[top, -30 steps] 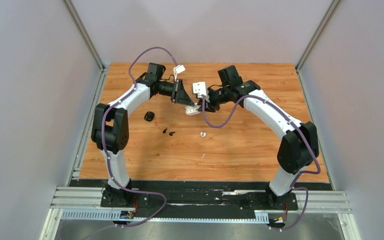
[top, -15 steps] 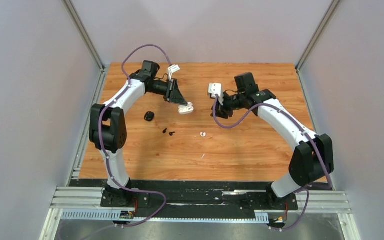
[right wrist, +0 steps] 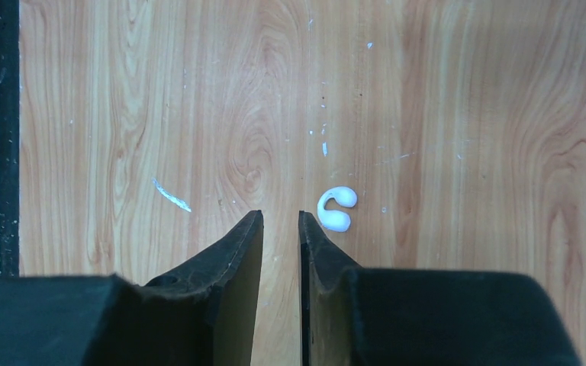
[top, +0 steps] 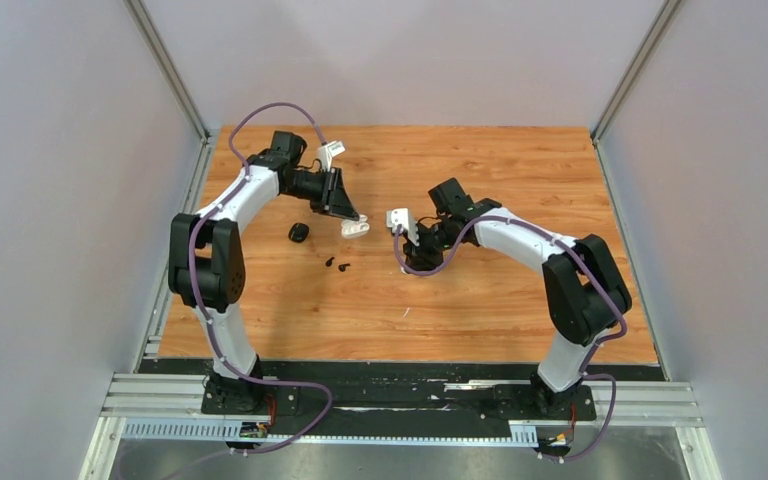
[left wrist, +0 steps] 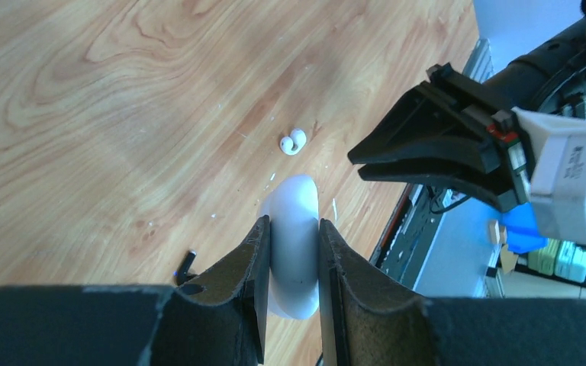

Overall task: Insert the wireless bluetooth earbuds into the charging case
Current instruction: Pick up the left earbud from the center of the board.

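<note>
Your left gripper (left wrist: 294, 223) is clamped on the white charging case (left wrist: 296, 200), its two fingers pressed flat against the case's sides and holding it off the surface (right wrist: 465, 114); from the left wrist view you cannot tell whether the lid is up or down, since only a smooth rounded end shows and the near part is cut off behind the fingers. Your right gripper (right wrist: 281, 219) is nearly closed, with only a narrow slit between its fingers and nothing in it, and it hangs low over the wood. One white earbud (right wrist: 336, 208) lies on the surface just beside the tip of that gripper's right-hand finger, close to it but apart. In the top view two black earbuds (top: 337, 265) lie together near the middle of the surface, with a black case (top: 299, 232) a little farther left, below your left arm. The white camera block (left wrist: 568, 179) on your right wrist carries a label, but its print is too small to read. A small dark object (left wrist: 188, 261) with a blue glint beside your left finger is too partly hidden to identify
</note>
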Controlling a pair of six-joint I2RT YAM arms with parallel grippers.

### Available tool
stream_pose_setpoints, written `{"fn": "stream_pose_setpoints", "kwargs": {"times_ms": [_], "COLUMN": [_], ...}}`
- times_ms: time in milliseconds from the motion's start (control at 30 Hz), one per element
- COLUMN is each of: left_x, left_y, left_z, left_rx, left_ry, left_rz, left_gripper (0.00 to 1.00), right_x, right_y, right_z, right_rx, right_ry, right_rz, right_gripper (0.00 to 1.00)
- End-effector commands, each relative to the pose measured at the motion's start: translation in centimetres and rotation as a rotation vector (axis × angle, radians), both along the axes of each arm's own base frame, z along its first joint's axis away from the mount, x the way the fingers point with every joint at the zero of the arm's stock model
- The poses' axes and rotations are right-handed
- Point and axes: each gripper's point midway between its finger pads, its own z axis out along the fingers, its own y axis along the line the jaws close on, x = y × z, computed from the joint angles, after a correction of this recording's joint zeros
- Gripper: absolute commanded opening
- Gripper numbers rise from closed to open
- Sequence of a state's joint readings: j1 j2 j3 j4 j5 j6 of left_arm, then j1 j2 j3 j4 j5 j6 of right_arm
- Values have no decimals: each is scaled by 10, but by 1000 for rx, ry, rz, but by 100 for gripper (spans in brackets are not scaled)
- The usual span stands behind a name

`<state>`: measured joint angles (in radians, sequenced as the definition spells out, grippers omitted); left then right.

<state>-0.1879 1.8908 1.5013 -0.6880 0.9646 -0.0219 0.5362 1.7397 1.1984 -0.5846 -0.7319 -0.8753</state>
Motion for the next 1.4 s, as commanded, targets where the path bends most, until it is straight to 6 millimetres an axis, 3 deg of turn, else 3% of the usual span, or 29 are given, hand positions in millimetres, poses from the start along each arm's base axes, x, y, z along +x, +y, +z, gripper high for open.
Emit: {"fn": "stream_pose_setpoints", "kwargs": {"times_ms": [0, 167, 400, 1367], "left_x": [10, 12, 8, 18], "left_y": [3, 7, 9, 3], "left_z": [33, 35, 29, 21], "left_rx": [-14, -23, -34, -65], "left_ry": [-103, -108, -89, -50], "left_rz": [62, 88, 85, 66], "left_gripper": [0, 0, 0, 0], "right_x": [12, 3, 6, 24], "right_y": [7, 10, 6, 17], "right_z": [-7, -21, -35, -40], "right_rx": [-11, -38, -91, -111], "right_ry": [-69, -66, -66, -86], "right_rz": [35, 95, 84, 66], "right_gripper": [23, 25, 29, 34]}}
